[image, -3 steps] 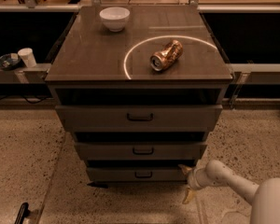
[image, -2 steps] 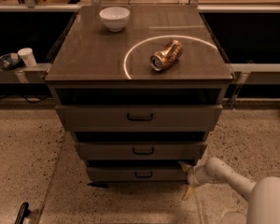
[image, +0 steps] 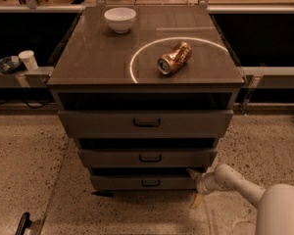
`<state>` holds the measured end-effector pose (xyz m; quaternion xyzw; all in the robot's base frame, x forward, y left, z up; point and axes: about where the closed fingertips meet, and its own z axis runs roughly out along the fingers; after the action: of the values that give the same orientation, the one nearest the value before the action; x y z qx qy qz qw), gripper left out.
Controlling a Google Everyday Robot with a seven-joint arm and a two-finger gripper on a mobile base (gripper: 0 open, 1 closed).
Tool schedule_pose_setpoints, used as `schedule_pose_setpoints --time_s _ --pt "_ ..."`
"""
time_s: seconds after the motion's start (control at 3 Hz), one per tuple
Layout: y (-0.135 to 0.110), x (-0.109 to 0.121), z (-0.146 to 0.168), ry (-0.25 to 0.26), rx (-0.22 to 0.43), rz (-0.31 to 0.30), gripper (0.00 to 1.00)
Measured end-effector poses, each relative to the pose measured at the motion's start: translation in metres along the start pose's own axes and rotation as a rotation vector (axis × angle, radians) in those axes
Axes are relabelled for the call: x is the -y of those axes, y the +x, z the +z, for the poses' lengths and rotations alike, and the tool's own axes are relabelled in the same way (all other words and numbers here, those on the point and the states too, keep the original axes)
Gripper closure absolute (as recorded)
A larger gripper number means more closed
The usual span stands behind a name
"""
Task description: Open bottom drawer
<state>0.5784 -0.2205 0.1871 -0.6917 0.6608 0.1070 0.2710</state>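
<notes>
The cabinet has three grey-brown drawer fronts. The bottom drawer (image: 122,182) is the lowest and narrowest-looking, with a small dark pull handle (image: 150,183) at its centre. A dark gap shows above its front. My gripper (image: 194,186) comes in from the lower right on a white arm (image: 235,182). It sits at the right end of the bottom drawer's front, right of the handle. Its two pale fingers are spread apart, one near the drawer's upper right corner and one pointing down at the floor, with nothing between them.
On the cabinet top (image: 93,58) lie a white bowl (image: 120,19) and a crushed brown can (image: 174,58) inside a bright ring of light. A white cup (image: 27,59) stands on a low shelf at the left. Speckled floor (image: 24,165) surrounds the cabinet.
My gripper and arm have crept slightly left and up towards the bottom drawer's right end. The drawers, bowl and can have not moved.
</notes>
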Motion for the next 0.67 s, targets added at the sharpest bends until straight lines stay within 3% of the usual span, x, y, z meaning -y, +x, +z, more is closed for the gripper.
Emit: schedule_pose_setpoints --time_s 0.67 --pt "0.002 -0.012 0.009 -0.062 -0.02 -0.009 0.42"
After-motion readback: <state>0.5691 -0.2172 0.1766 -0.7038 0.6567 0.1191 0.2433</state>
